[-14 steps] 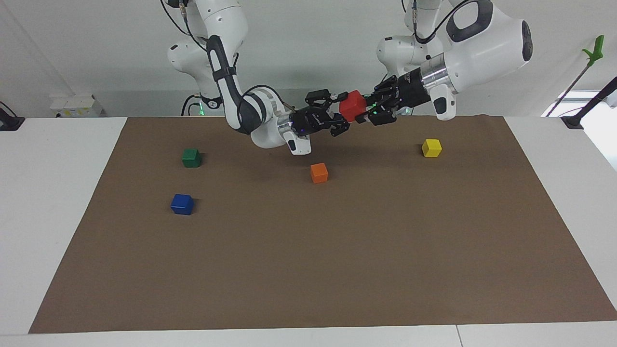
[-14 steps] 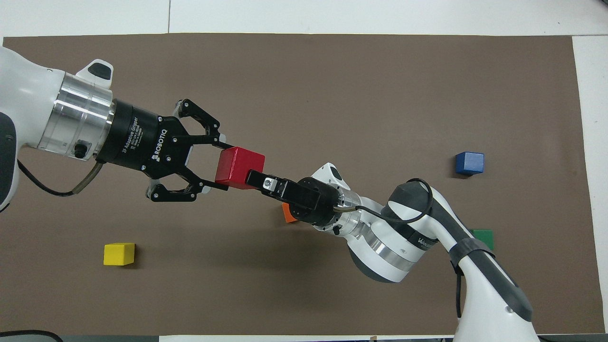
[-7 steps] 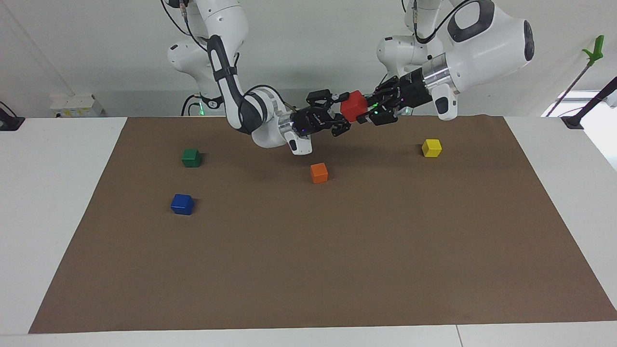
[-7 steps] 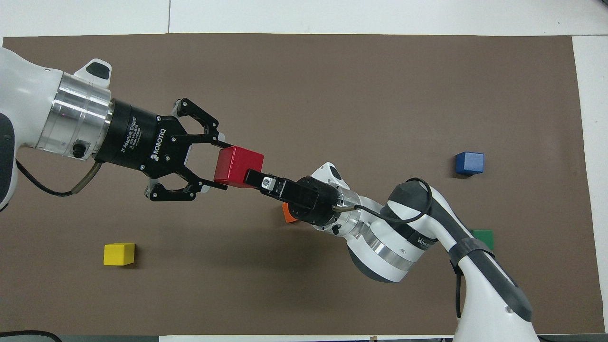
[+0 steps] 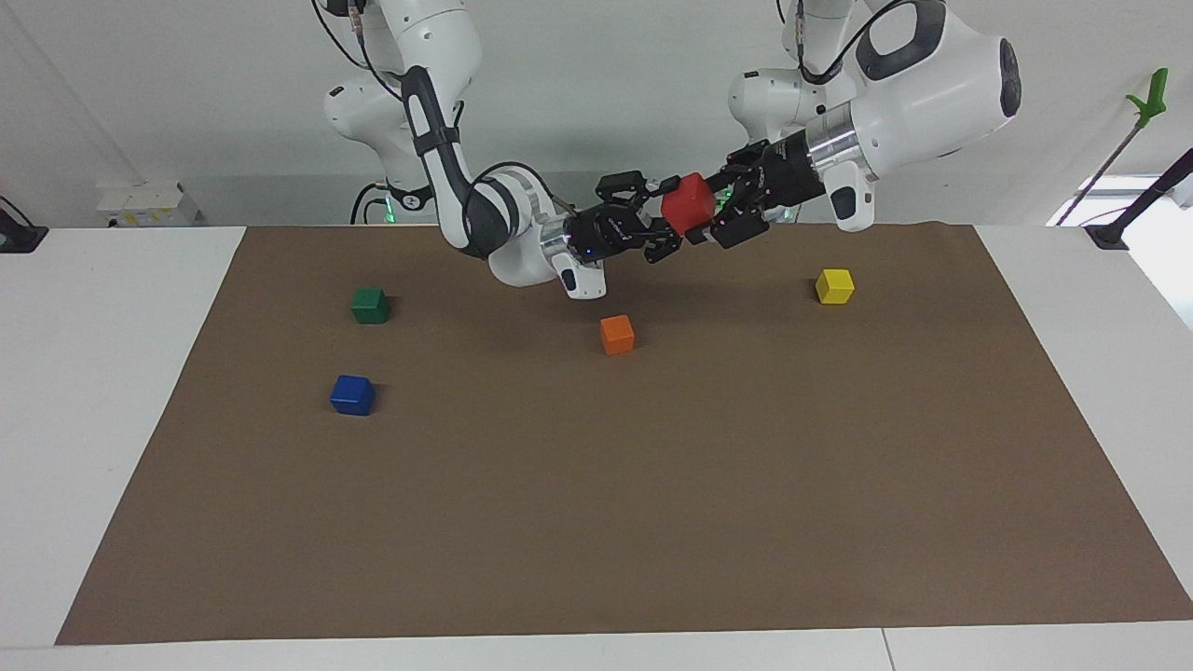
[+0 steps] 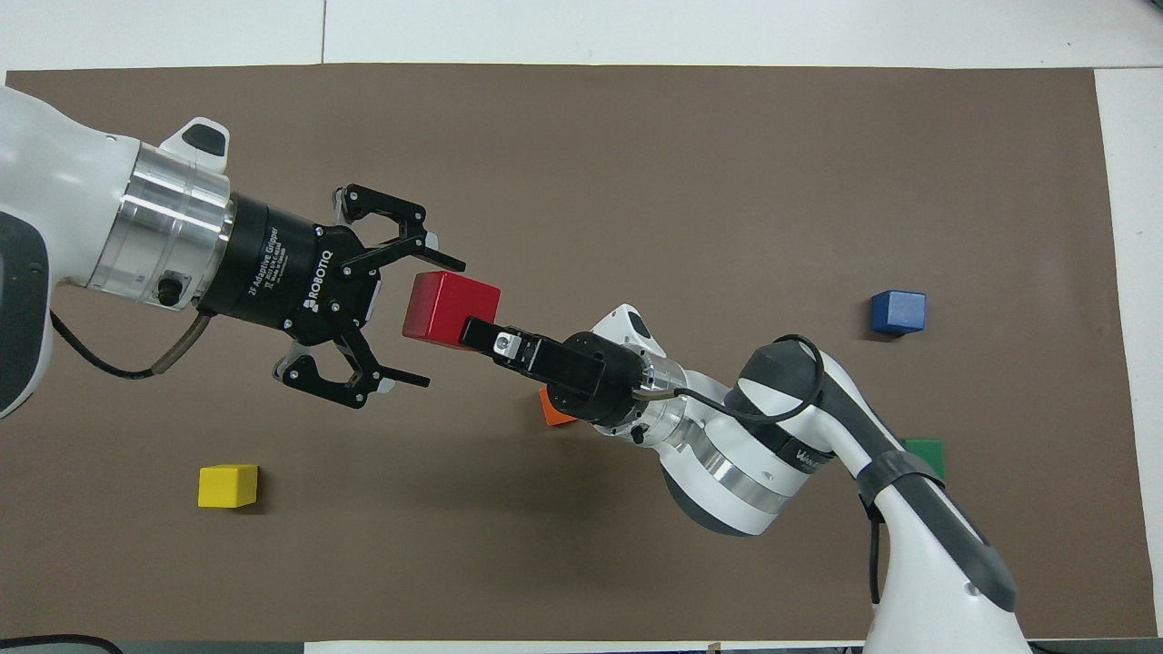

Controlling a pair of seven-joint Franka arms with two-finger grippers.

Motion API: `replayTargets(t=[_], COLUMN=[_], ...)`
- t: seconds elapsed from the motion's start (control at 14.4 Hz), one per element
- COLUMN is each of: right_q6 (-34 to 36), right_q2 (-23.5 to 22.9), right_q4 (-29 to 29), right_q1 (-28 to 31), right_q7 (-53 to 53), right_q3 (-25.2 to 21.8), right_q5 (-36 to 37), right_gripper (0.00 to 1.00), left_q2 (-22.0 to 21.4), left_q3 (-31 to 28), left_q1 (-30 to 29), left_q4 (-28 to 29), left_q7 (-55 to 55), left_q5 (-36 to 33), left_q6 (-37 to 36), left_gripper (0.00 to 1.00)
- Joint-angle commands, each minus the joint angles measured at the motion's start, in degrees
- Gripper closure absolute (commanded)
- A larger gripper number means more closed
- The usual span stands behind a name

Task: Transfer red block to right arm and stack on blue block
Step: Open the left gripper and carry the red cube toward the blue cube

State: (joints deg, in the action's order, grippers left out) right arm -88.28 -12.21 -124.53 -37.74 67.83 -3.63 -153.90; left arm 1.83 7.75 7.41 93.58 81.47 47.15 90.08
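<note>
The red block (image 5: 688, 202) (image 6: 450, 307) hangs in the air over the brown mat, with my right gripper (image 5: 673, 217) (image 6: 472, 332) shut on it. My left gripper (image 5: 710, 216) (image 6: 442, 323) faces it from the left arm's end, open, its fingers spread on either side of the block and apart from it. The blue block (image 5: 352, 394) (image 6: 898, 312) sits on the mat toward the right arm's end, with nothing on top.
An orange cube (image 5: 616, 334) (image 6: 551, 413) lies on the mat (image 5: 652, 522) below the right wrist. A green cube (image 5: 370, 305) (image 6: 925, 454) sits nearer to the robots than the blue block. A yellow cube (image 5: 834, 285) (image 6: 228, 485) lies toward the left arm's end.
My left gripper has opened and let go of the red block. The right gripper keeps its hold on the block.
</note>
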Motion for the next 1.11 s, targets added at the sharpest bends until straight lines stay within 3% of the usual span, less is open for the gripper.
replayTargets(t=[0.0, 0.21, 0.69, 0.9, 1.04], right_q6=[-0.8, -0.8, 1.0, 0.7, -2.1], right_q2=[-0.9, -1.0, 0.6, 1.4, 4.3], right_q4=[0.3, -0.5, -6.2, -7.0, -8.1], right_q1=[-0.1, 2.6, 13.5, 18.6, 22.9], right_q7=[2.3, 2.2, 2.0, 1.8, 0.5], right_q3=[1.4, 1.4, 1.4, 1.4, 1.3], right_q5=[-10.0, -5.7, 12.3, 21.1, 28.3], right_gripper=[1.0, 1.0, 1.0, 1.0, 1.0], left_q2=[-1.5, -1.5, -3.1, -3.2, -3.3], left_q3=[-0.6, -0.6, -1.3, -1.2, -1.2], left_q1=[0.8, 0.8, 0.0, 0.1, 0.1], left_q4=[1.7, 1.6, 1.3, 1.1, 1.1], left_q7=[0.8, 0.8, 0.5, -0.3, -1.2], left_q5=[0.2, -0.4, -2.0, -9.0, -13.4], left_q6=[1.2, 1.2, 0.3, 0.7, 0.8], left_gripper=[0.0, 0.0, 0.0, 0.0, 0.0])
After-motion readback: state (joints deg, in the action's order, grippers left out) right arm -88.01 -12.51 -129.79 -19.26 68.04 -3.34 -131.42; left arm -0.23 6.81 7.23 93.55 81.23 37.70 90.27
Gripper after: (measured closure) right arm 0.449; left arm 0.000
